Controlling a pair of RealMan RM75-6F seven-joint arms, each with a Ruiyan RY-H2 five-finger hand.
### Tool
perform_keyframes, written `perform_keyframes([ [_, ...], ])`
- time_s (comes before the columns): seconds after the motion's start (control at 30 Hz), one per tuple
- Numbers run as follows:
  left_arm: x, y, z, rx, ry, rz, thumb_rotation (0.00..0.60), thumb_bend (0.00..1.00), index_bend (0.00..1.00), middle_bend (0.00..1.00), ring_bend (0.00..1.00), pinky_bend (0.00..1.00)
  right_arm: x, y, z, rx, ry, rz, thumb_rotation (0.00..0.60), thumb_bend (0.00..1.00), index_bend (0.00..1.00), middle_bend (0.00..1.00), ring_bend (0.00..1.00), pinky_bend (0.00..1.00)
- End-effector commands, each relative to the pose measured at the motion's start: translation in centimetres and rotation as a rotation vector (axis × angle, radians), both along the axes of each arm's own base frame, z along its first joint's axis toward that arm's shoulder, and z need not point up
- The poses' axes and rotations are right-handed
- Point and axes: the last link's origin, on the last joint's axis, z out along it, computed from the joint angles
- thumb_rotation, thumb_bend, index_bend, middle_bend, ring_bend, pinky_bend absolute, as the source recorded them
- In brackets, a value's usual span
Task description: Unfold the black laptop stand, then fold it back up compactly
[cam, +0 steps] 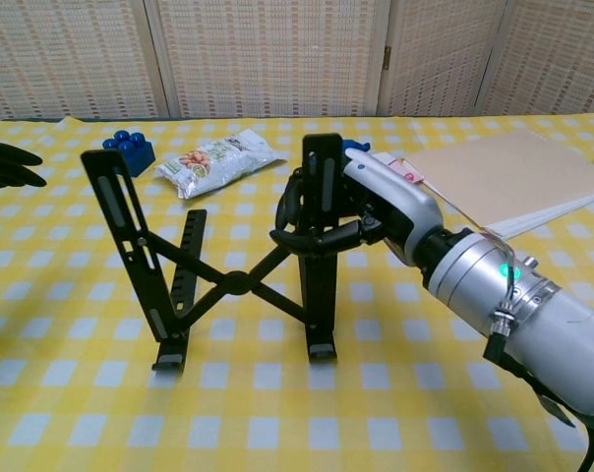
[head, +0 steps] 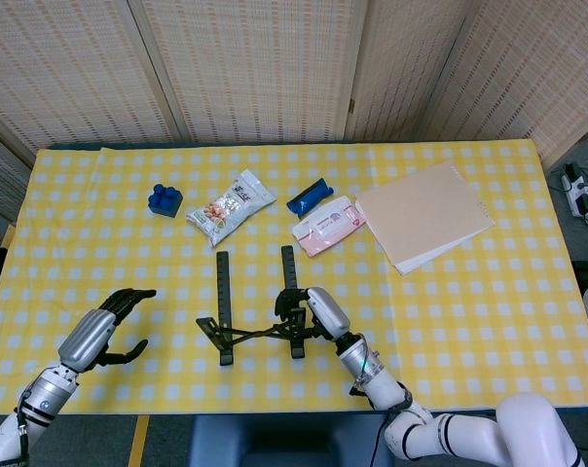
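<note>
The black laptop stand [head: 255,309] [cam: 238,280] stands unfolded near the table's front, its two bars raised and joined by crossed struts. My right hand [head: 309,309] [cam: 351,211] grips the stand's right bar [cam: 322,256] near the top, fingers wrapped around it. At the front left, my left hand [head: 104,326] hovers with fingers spread, holding nothing and well apart from the stand; only its fingertips [cam: 7,165] show at the left edge of the chest view.
Behind the stand lie a blue toy brick [head: 165,199], a snack bag [head: 230,206], a blue packet [head: 309,196], a pink wipes pack [head: 325,225] and a tan folder [head: 424,214] at the back right. The yellow checked tablecloth [head: 489,311] covers the table.
</note>
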Motion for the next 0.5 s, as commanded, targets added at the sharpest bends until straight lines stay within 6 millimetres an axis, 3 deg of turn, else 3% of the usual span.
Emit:
perform_keyframes([
  [0.03,0.0,0.2,0.0,0.003,0.002,-0.001,0.6,0.43,0.14,0.2,0.15,0.12,-0.1,-0.3,0.0,-0.015,-0.028,-0.032,0.6,0.33,0.68,0.56,0.58,0.54],
  [0.4,1.0,-0.5,-0.1,-0.11,-0.097,-0.003,0.6,0.43,0.12,0.2,0.14,0.12,0.1,0.9,0.4,-0.003,-0.068,-0.009,0.6,0.33,0.67,0.55,0.55,0.53],
  [0.5,1.4,-0.8,-0.6,-0.164,-0.112,-0.02,0.6,0.43,0.12,0.2,0.15,0.13,-0.1,1.6,1.0,0.025,-0.069,0.022,0.6,0.33,0.6,0.51,0.52,0.48],
])
